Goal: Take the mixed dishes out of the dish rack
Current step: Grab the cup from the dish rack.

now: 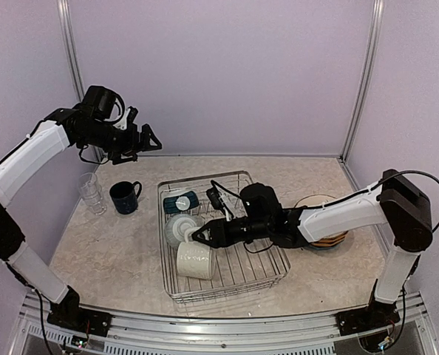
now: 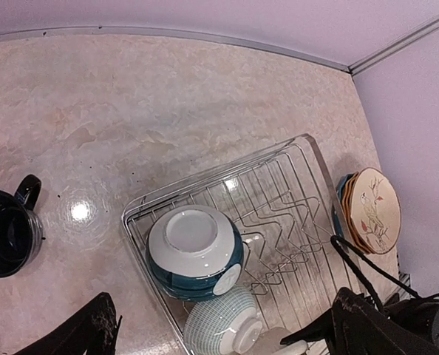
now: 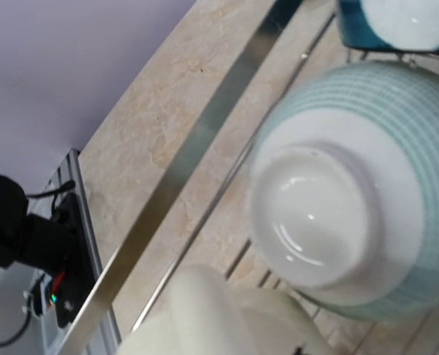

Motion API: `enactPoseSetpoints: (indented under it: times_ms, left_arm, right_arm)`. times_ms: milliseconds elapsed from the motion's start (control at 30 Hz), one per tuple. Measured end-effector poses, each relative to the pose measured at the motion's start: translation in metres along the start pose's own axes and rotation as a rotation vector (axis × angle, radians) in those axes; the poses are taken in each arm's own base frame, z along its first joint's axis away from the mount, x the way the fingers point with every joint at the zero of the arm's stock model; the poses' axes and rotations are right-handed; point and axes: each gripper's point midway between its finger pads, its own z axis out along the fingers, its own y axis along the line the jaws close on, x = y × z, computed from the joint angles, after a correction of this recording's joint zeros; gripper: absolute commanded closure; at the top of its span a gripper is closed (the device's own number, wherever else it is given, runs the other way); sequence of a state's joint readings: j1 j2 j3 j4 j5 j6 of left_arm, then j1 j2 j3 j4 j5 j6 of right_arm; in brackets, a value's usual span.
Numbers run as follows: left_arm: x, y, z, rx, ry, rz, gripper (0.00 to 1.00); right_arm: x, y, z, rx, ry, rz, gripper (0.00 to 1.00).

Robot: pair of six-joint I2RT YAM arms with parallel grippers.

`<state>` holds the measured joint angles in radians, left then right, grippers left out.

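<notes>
The dish rack [image 1: 242, 275] stands mid-table. Along its left side lie an upturned teal bowl [image 2: 196, 251], a pale green ribbed bowl [image 1: 179, 228] and a cream mug [image 1: 196, 260] on its side. My right gripper [image 1: 199, 237] reaches low into the rack, its tip between the ribbed bowl [image 3: 330, 214] and the cream mug [image 3: 227, 318]; the fingers barely show, so their state is unclear. Raised high at the back left, my left gripper [image 1: 140, 138] is open and empty. A navy mug [image 1: 125, 197] and a clear tumbler [image 1: 91, 192] stand on the table left of the rack.
A stack of plates [image 1: 317, 200], the top one floral [image 2: 372, 211], lies right of the rack, partly behind my right arm. Purple walls close in the back and both sides. The rack's right half [image 2: 293, 200] holds only wire prongs.
</notes>
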<state>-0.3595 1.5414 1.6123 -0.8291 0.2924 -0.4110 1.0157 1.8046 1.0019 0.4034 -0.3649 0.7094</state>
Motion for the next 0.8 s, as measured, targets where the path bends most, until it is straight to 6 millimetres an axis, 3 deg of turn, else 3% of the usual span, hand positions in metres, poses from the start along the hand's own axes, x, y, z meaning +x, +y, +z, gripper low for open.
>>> enactPoseSetpoints:
  times_ms: [100, 267, 567, 733, 800]
  left_arm:
    - [0.001, 0.000, 0.001, 0.006, 0.003, 0.000, 0.04]
    - [0.002, -0.001, 0.001, 0.010, 0.005, 0.000, 0.04]
    - [0.003, -0.004, 0.002, 0.017, 0.007, 0.004, 0.04]
    - [0.004, -0.007, 0.003, 0.024, 0.011, 0.007, 0.04]
    - [0.005, -0.009, 0.004, 0.029, 0.014, 0.004, 0.04]
  right_arm:
    - [0.001, 0.002, 0.004, -0.016, 0.013, -0.060, 0.54]
    - [0.007, 0.000, 0.012, -0.017, 0.057, -0.153, 0.59]
    - [0.005, 0.003, 0.020, -0.042, 0.061, -0.224, 0.87]
    - [0.007, 0.003, 0.012, -0.040, 0.038, -0.210, 0.99]
    - [0.007, 0.003, 0.009, -0.037, 0.028, -0.200, 1.00]
